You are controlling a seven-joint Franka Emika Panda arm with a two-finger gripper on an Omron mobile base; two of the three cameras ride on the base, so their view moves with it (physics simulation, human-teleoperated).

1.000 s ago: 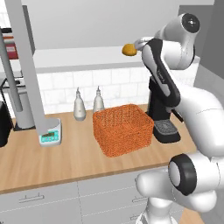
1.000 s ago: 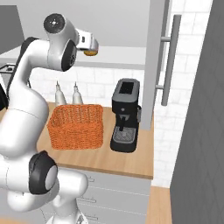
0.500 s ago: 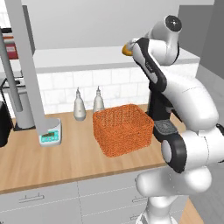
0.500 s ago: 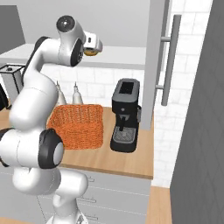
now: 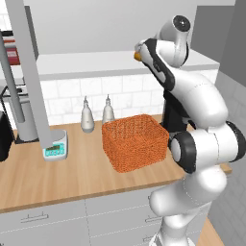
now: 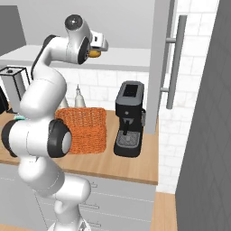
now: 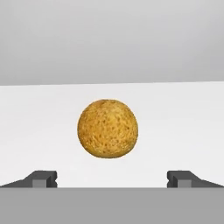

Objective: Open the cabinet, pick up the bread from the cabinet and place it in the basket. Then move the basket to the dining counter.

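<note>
A: Where is the bread (image 7: 107, 128) sitting?

B: It is resting on the pale shelf (image 5: 96, 62) of the cabinet (image 6: 163, 58), a round golden-brown bun with a grainy crust, lying ahead of the pincer (image 7: 112, 178) and centred between its tips. The fingertips (image 7: 41, 179) are standing spread wide, well apart from the bun on both sides, gripping nothing.

A: How much room is showing around it?

B: The shelf is lying flat and bare to either side of the bun, with the grey back wall behind it. In the left base view the open cabinet door (image 5: 29, 72) is hanging edge-on at the left, its long bar handle (image 5: 12, 91) beside it.

A: And below?

B: The orange woven basket (image 5: 135, 142) is standing on the wood surface (image 5: 57, 178), rectangular, tall-sided, its top open. Two pale bottles (image 5: 87, 115) are standing just behind it by the white tile, a kitchen scale (image 5: 55, 148) to its left, a black coffee machine (image 6: 130, 118) on its other side.
</note>
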